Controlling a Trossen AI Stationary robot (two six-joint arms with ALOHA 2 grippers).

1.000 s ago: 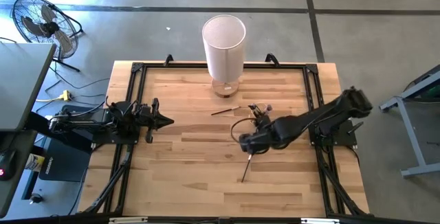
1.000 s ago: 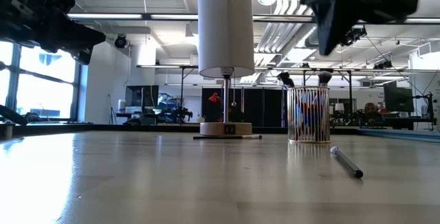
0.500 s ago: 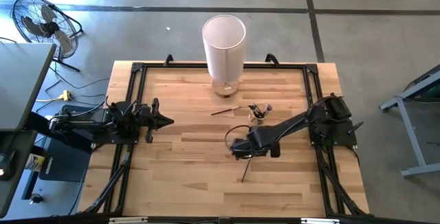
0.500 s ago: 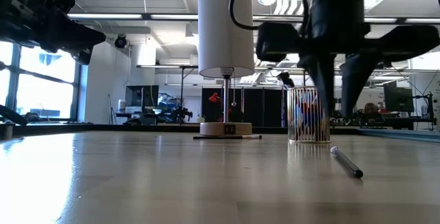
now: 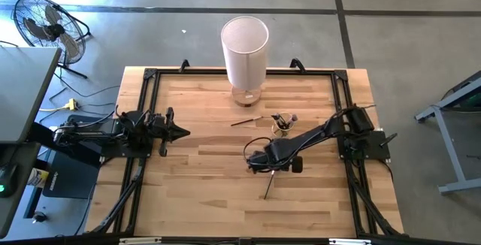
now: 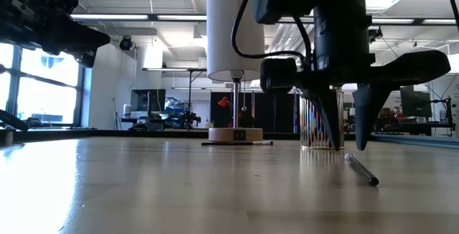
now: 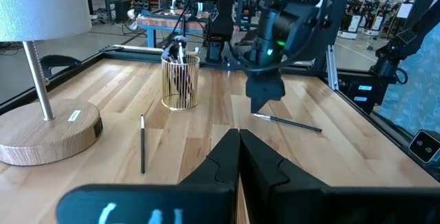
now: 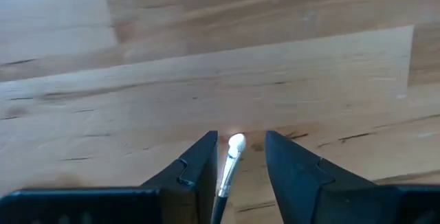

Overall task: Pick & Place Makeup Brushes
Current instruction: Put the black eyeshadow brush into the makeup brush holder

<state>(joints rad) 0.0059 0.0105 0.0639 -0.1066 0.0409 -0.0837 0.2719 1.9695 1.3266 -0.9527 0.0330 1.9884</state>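
One makeup brush [image 5: 268,186] lies flat on the wooden table, a thin dark stick with a pale tip [image 8: 236,142]. My right gripper [image 5: 272,167] points down over its far end. It is open, and its fingers [image 8: 201,163] stand on either side of the tip just above the table [image 6: 350,146], touching nothing. A second brush [image 5: 246,120] lies farther back. Several more stand in the small gold wire cup [image 5: 282,124]. My left gripper [image 5: 180,132] waits shut at the table's left, level above the table.
A tall white lamp [image 5: 244,48] on a round wooden base stands at the far middle of the table, behind the cup. A black frame [image 5: 150,80] runs around the tabletop. Bare wood lies between the two arms and toward the near edge.
My right gripper has come down from well above the table to just over the loose brush, moving a little toward the table's left. It has rolled about its own axis and opened. The brush has not moved.
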